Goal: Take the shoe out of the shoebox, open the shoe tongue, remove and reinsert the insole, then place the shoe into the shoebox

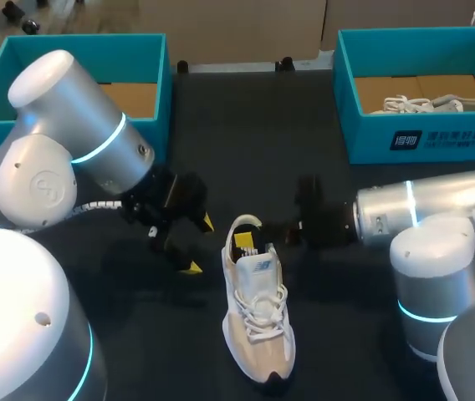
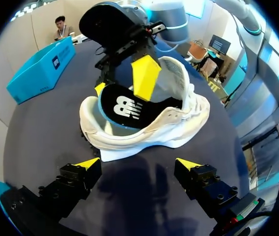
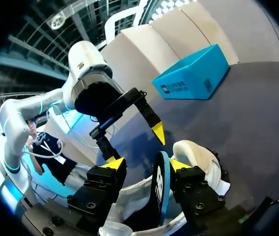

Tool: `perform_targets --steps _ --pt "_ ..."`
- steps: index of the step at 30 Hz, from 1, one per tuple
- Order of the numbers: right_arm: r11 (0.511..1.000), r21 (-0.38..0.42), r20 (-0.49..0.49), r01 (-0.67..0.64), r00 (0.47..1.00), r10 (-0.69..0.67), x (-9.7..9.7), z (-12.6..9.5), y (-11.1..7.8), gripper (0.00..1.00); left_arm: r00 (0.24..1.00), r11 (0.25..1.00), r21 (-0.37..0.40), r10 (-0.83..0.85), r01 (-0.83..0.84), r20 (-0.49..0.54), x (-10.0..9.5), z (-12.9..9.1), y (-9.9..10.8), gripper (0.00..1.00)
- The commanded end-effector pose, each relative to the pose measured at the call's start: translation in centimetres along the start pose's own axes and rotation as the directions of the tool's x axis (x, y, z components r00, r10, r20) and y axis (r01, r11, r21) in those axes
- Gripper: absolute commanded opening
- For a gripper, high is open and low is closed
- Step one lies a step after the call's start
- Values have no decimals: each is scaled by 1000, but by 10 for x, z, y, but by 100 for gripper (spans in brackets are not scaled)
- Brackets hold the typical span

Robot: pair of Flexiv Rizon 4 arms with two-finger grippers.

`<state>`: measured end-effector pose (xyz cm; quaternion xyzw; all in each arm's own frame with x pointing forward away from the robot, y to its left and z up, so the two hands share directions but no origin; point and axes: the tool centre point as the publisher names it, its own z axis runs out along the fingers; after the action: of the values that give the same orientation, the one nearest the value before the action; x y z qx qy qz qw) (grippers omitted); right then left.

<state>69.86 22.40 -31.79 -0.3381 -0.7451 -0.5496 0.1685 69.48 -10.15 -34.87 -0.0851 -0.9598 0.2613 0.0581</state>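
Right gripper [image 3: 146, 163] spread — insole [image 3: 158, 189] upright between jaws; left gripper [image 2: 137, 162] spread — shoe [image 2: 149, 132] ahead.

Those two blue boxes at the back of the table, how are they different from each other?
The right box holds a white shoe; the left box shows only brown cardboard inside, where visible. The right box is unobstructed, with white print on its front wall; the left box is partly hidden by the left arm. Both are teal, open-topped, and stand at the table's far side.
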Motion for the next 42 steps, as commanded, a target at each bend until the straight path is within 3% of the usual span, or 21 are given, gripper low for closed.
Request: perform_targets --steps 1,10,20,26,33,38,41,42 --pt "999 42 27 1 1000 -2 3 -14 8 53 1000 1000 -12 22 -22 -6 2 -13 3 100" --pt "991 131 97 -10 995 -3 -10 -37 18 57 1000 1000 -24 1 -1 19 0 -39 20 100" --pt "954 280 194 -111 979 57 -18 -59 34 47 1000 995 -97 19 -20 -7 -7 -73 36 100" --pt "889 387 264 -245 953 148 -27 -70 44 44 999 989 -149 18 -22 -33 -12 -90 44 100" --pt "759 468 466 -454 856 225 -37 -75 51 42 994 978 -201 43 -62 -96 -17 -108 54 100" --pt "675 462 622 -576 752 216 -38 -77 56 36 991 962 -256 63 -93 -122 -27 -121 64 100" --pt "627 426 713 -652 669 212 -39 -83 57 25 990 960 -262 71 -100 -120 -30 -125 66 100" --pt "618 407 742 -673 637 206 -38 -85 57 5 990 960 -262 71 -100 -120 -30 -125 66 100"
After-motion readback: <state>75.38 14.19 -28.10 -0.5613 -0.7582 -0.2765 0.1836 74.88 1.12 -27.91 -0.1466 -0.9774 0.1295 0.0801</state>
